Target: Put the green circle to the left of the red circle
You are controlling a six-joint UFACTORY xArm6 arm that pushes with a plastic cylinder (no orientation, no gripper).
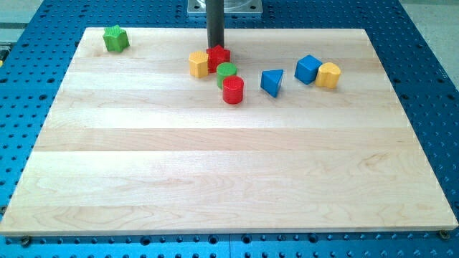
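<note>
The green circle (226,71) is a short bright-green cylinder with a flat round top. It stands at the far middle of the wooden board (215,172), touching the red circle (232,90), a red cylinder just nearer and slightly right of it. Behind the green circle sits a red block (219,56) of unclear shape, with a yellow block (198,64) touching its left side. My tip (216,46) is a bare rod holding nothing, at the far edge of the red block. A blue triangle (272,81), blue cube (308,69) and yellow block (329,74) lie right; a green star (115,39) sits far left.
</note>
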